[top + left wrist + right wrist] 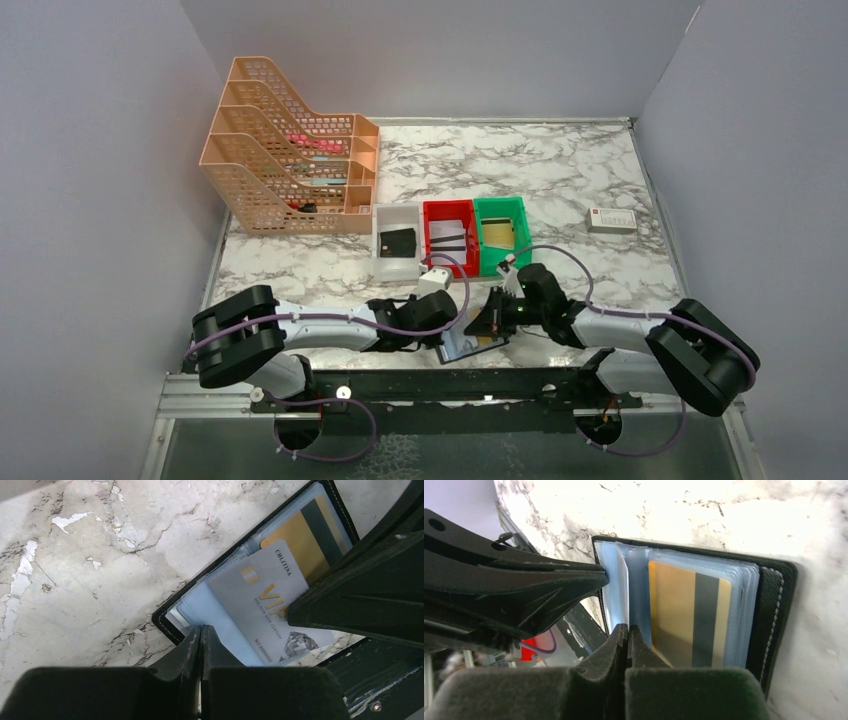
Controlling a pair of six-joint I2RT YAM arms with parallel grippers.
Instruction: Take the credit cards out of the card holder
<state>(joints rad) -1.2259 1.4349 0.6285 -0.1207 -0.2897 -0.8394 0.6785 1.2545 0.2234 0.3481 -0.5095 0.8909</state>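
Note:
The black card holder (462, 347) lies open at the table's near edge, its blue-grey plastic sleeves fanned out (776, 605). A tan-gold credit card (300, 545) with a dark stripe sits inside a sleeve (671, 610). A pale grey card printed VIP (265, 605) sticks partly out of another sleeve. My left gripper (201, 628) is shut at the holder's sleeve edge (445, 340). My right gripper (627, 626) is shut on the edge of the pale card, and its dark fingers (350, 600) cover that card's far side (490, 325).
Behind the arms stand a white bin (397, 240), a red bin (449, 235) and a green bin (500, 232) with a tan card in it. Peach file racks (290, 160) fill the back left. A white box with a red mark (611, 220) lies at the right.

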